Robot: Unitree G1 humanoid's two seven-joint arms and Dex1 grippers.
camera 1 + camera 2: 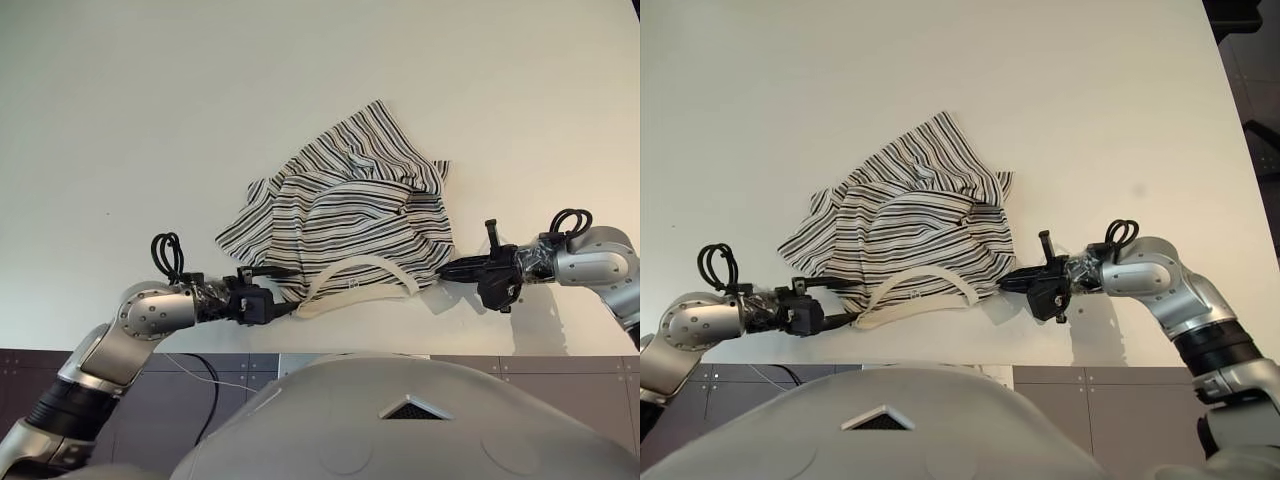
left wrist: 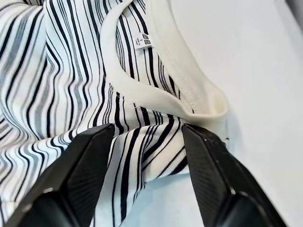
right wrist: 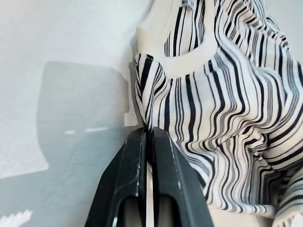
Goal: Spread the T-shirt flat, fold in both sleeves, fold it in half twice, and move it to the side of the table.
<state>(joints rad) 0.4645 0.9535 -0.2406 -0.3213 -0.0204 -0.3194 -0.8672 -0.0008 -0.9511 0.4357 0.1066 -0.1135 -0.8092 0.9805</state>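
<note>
A black-and-white striped T-shirt [image 1: 350, 215] with a cream collar [image 1: 360, 275] lies crumpled near the front of the white table [image 1: 150, 100]. My left gripper [image 1: 290, 290] is at the shirt's near left edge by the collar. In the left wrist view it [image 2: 147, 130] is open, and its fingers [image 2: 90, 156] straddle a fold of striped cloth below the collar [image 2: 156, 90]. My right gripper [image 1: 445, 270] is at the shirt's near right corner. It [image 3: 147, 132] is shut on the shirt's edge beside the collar [image 3: 189, 64].
Both grippers work close to the table's front edge [image 1: 560, 352], with dark floor tiles [image 1: 30, 370] below it. Bare white tabletop stretches to the left, right and far side of the shirt. The table's right edge [image 1: 1232, 110] is far from the shirt.
</note>
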